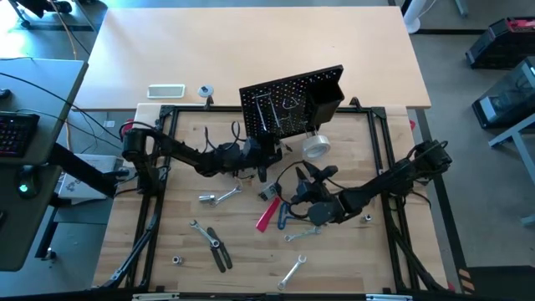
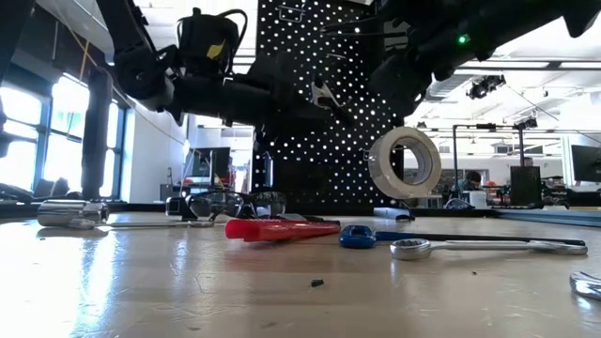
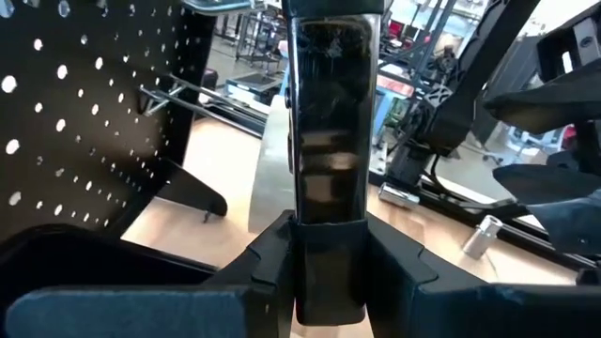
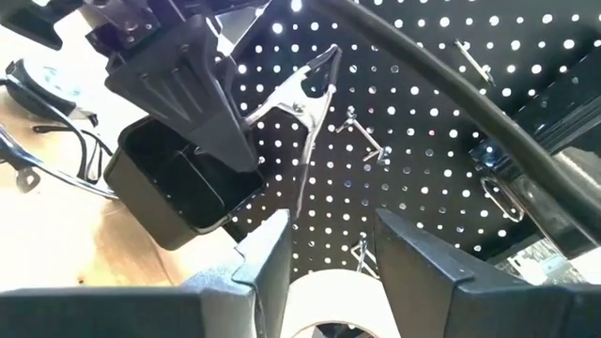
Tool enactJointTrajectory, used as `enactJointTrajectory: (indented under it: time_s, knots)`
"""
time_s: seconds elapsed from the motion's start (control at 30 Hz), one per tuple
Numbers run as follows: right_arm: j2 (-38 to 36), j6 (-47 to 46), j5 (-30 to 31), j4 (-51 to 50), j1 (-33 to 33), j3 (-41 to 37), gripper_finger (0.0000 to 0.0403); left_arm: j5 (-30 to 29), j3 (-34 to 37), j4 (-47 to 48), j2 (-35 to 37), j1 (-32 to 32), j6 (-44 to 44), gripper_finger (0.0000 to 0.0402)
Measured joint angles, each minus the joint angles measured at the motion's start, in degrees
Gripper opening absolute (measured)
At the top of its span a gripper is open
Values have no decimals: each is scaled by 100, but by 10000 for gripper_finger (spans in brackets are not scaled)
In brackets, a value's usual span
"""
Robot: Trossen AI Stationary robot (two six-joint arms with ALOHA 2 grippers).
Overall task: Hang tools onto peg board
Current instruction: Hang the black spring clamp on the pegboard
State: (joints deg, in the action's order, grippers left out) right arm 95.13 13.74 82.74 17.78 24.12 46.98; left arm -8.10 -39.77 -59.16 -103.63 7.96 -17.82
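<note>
Task early: most tools [image 1: 219,249] lie on desk [image 1: 351,259], centre frame. Left end effector [image 1: 266,159] grasping dark tool [image 4: 302,94] at peg board [image 1: 288,99]; right end effector [image 1: 311,194] released near tape roll [image 1: 315,146].

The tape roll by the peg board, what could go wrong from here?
1. The tape roll hangs from a hook on the peg board; the right gripper, open just above it, could knock it off its hook.
2. The left gripper, gripping a dark tool near the board's hooks, might strike one.
</note>
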Motion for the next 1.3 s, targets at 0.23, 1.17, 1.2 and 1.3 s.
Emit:
enactJointTrajectory:
  time_s: [0.23, 1.17, 1.2, 1.3]
  knots:
    - [0, -49, -5, 1, 0, 0, 145, 162, -73, 39, 0, 110, 155, 79]
    - [-4, -151, -177, 2, -13, 0, 145, -141, -666, 1029, 0, 210, 364, 79]
    - [-4, -151, -177, 2, -13, 0, 145, -131, -709, 1044, -2, 212, 403, 79]
    - [-4, -151, -179, 2, -13, 0, 145, -90, -914, 1265, -2, 207, 520, 79]
